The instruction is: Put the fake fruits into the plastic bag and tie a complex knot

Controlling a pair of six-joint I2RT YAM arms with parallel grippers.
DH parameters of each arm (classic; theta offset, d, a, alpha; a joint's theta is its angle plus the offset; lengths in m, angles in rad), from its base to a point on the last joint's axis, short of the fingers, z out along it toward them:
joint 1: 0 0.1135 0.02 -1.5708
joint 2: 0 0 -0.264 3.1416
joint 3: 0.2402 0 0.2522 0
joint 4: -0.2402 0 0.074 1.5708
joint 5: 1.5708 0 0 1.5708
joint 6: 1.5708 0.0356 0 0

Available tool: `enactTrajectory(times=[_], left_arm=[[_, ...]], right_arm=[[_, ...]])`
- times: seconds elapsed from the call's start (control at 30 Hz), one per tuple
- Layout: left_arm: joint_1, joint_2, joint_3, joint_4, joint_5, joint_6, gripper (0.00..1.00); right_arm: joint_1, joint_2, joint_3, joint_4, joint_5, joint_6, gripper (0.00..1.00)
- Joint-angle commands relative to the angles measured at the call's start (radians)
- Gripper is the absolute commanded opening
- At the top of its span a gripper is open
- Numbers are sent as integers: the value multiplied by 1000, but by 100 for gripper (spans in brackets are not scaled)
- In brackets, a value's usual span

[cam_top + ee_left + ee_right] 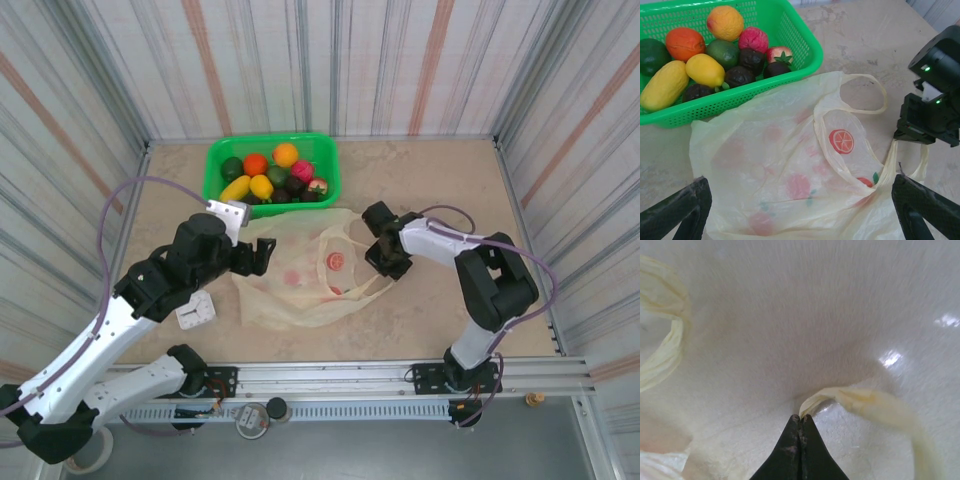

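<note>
Twelve or so fruits [705, 70] sit heaped in a green basket [805, 55] at the far edge of the table [440, 180], left of centre. Colours are orange, yellow, green, pink, red and dark purple, all glossy.

Mid-table, just in front of the basket, the plastic bag [780, 165] lies flat and crumpled. It is thin, translucent and cream-yellow with faded red prints; one sharp orange-slice mark [841, 141] shows near the mouth. One handle loop [875, 95] lies open on the table on the bag's right side. The other handle strip [865, 402] curves slackly, low over the table.

Right gripper [801, 416]: jaws pressed together, pinching the end of that handle strip at the bag's right edge.

Left gripper [800, 182]: fingers spread wide and holding nothing, above the bag's left edge and facing across it.

Open room: bare table from the basket's right side to the far-right corner, and along the right edge beyond the right gripper. A narrower bare band runs between the bag and the near edge. Striped walls [330, 70] close the left, far and right edges.
</note>
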Motion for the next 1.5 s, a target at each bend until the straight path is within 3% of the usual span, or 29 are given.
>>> enactTrajectory(times=[0.0, 0.33, 0.5, 0.63, 0.73, 0.8, 0.97, 1.13, 1.3, 1.47], left_arm=[[6, -23, -12, 13, -31, -6, 95], [21, 1, -27, 66, 50, 3, 97], [21, 25, 5, 117, 101, -5, 91], [21, 70, 82, 159, 154, -21, 89], [21, 137, 148, 176, 155, -12, 88], [21, 194, 197, 183, 155, -7, 87], [41, 309, 313, 191, 196, -21, 87], [120, 360, 360, 220, 279, -75, 86], [218, 407, 410, 262, 496, -81, 88], [223, 515, 499, 336, 682, -125, 93]], right_arm=[[-15, -142, 37, -9, 48, -203, 0], [-90, -411, 156, -53, 8, -653, 0], [-117, -490, 265, -33, -63, -836, 0], [-118, -537, 283, 83, -135, -1011, 0], [-121, -591, 228, 294, -200, -1180, 0], [-132, -583, 242, 377, -262, -1301, 0], [-167, -463, 492, 234, -475, -1503, 0], [-197, -447, 595, 237, -643, -1596, 0], [-239, -486, 576, 254, -894, -1603, 0], [-245, -521, 508, 282, -975, -1604, 0]])
